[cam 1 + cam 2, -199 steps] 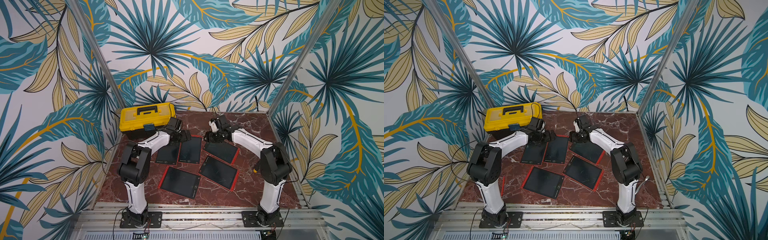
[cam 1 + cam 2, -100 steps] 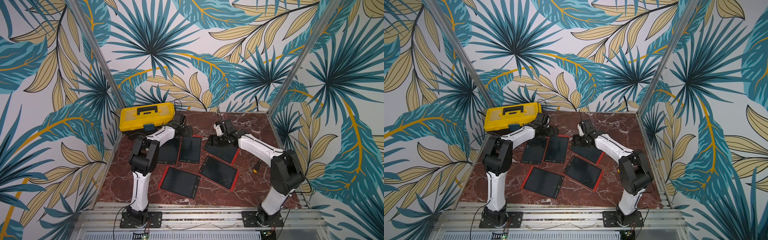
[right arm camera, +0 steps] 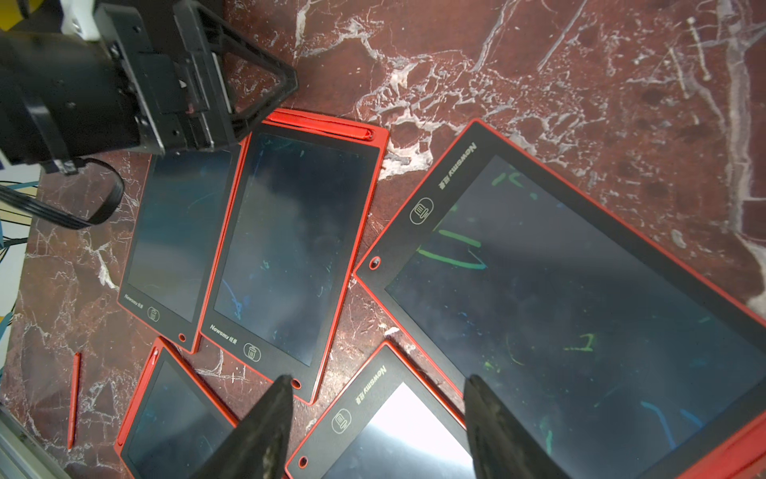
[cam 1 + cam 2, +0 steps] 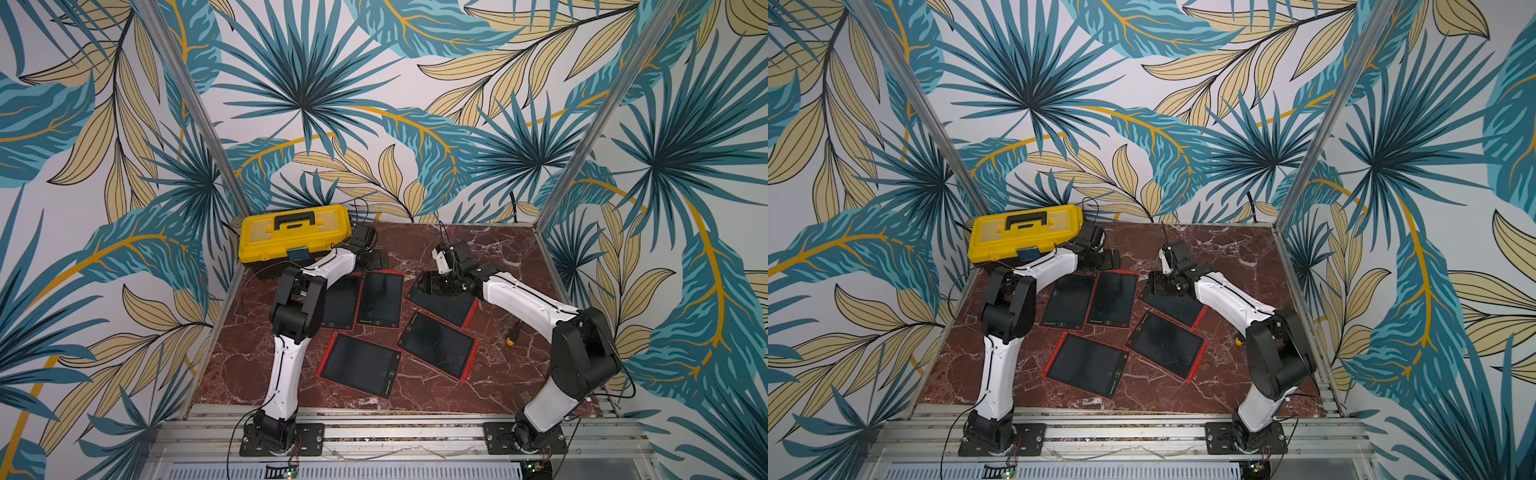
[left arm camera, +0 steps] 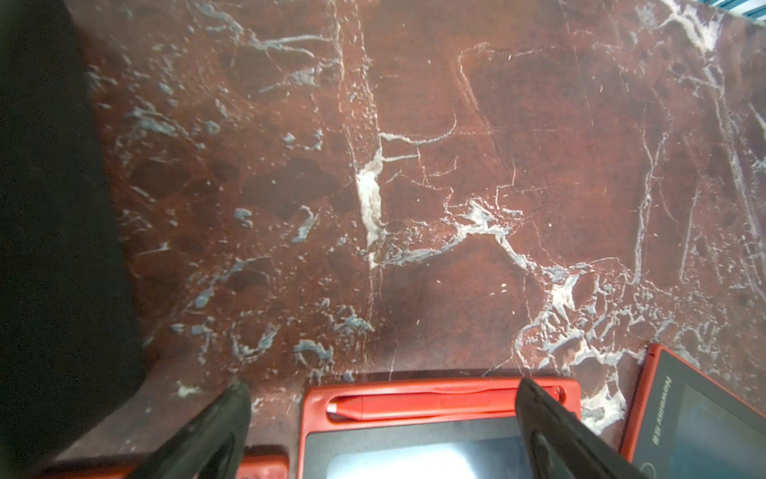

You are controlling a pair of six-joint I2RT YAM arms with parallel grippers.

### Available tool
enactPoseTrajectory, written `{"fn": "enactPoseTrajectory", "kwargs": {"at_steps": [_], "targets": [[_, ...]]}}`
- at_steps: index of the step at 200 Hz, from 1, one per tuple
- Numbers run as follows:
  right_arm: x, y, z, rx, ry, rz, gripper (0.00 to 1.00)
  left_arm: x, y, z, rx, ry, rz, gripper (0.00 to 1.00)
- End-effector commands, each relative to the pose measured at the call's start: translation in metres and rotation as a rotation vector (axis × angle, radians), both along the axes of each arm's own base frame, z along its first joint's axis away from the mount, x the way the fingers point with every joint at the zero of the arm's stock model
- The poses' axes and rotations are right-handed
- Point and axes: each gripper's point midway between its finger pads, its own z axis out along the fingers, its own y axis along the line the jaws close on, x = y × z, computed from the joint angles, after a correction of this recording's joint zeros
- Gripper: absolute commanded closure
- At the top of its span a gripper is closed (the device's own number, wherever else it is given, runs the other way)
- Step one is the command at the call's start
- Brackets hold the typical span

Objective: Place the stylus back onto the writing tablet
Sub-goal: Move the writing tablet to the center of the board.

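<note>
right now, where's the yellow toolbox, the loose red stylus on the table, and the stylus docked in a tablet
yellow toolbox (image 4: 299,233), in a top view, lid just in front of the handle
loose red stylus (image 3: 74,400), right wrist view, middle of its shaft
docked stylus (image 5: 418,405), left wrist view, middle of its barrel

Left gripper (image 4: 377,260) reached farther back beside toolbox (image 4: 291,232), right gripper (image 4: 430,284) moved over rear tablet (image 4: 446,306), its elbow swung outward.
</note>
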Motion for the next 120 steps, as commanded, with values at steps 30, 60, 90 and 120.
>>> {"fn": "enactPoseTrajectory", "kwargs": {"at_steps": [30, 60, 90, 120], "targets": [[-0.003, -0.005, 0.005, -0.009, -0.016, -0.029, 0.33, -0.011, -0.015, -0.011, -0.033, 0.066, -0.01, 0.0], [0.0, -0.014, 0.005, -0.035, -0.019, -0.085, 0.33, -0.021, -0.032, -0.016, -0.065, 0.096, -0.052, 0.0], [-0.001, -0.022, 0.002, -0.05, -0.005, -0.129, 0.33, -0.036, -0.053, -0.018, -0.109, 0.123, -0.098, 0.0], [-0.005, -0.032, 0.001, -0.042, 0.006, -0.154, 0.34, -0.049, -0.069, -0.014, -0.156, 0.125, -0.129, 0.0]]}}
